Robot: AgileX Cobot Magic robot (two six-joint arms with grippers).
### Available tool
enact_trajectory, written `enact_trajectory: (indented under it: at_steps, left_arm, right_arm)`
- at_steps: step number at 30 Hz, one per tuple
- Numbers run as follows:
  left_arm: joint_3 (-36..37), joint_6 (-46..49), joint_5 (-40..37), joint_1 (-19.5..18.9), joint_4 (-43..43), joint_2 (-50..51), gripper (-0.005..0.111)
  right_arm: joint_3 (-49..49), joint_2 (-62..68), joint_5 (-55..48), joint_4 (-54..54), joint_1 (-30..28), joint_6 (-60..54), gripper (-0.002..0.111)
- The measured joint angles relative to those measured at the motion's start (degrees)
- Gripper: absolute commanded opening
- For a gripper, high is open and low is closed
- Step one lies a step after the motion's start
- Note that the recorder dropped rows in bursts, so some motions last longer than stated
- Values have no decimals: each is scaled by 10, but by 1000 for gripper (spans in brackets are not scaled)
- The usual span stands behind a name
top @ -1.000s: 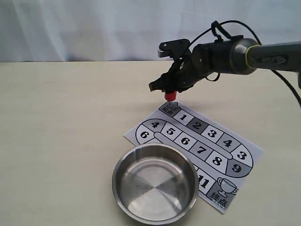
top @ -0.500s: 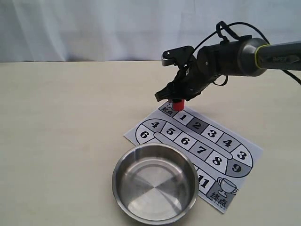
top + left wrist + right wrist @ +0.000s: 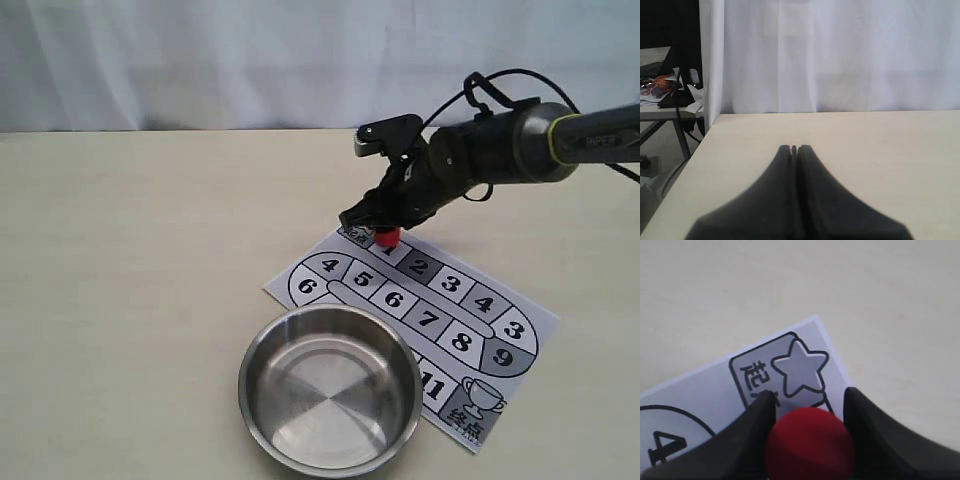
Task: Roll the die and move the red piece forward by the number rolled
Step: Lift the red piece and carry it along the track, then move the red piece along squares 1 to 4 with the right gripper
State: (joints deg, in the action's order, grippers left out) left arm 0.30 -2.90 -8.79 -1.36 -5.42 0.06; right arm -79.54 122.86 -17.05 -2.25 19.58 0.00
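Note:
My right gripper (image 3: 384, 230) is shut on the red piece (image 3: 387, 237), a small red peg held at the board's square 1, just past the star start square (image 3: 352, 235). In the right wrist view the red piece (image 3: 810, 442) sits between the two black fingers (image 3: 757, 425), with the star square (image 3: 800, 370) beyond it. Whether the peg touches the paper I cannot tell. The die is out of view in every frame; the steel bowl (image 3: 248, 395) looks empty inside. My left gripper (image 3: 794, 148) is shut on nothing above bare table, and does not show in the exterior view.
The paper game board (image 3: 520, 305) with its numbered track lies flat on the beige table (image 3: 130, 260). The bowl covers the board's near-left edge by square 11. A white curtain (image 3: 200, 60) backs the table. The table's edge (image 3: 690, 160) shows in the left wrist view.
My right gripper has carried the red piece rightward and down, from above the star start square to square 1. The left gripper was already shut and has not moved.

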Motion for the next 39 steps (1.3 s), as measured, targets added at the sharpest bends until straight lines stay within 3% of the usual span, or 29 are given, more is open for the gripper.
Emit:
enact_trajectory:
  at_steps: [8,30,39]
  left_arm:
    - [0,0,0,0,0,0,0]
    - [0,0,0,0,0,0,0]
    - [0,0,0,0,0,0,0]
  right_arm:
    - [40,1,68,23,-9,10,4]
    - [73,-85,2,23,-46,10,4]
    - [171,-79,137,48,-46,10,4]
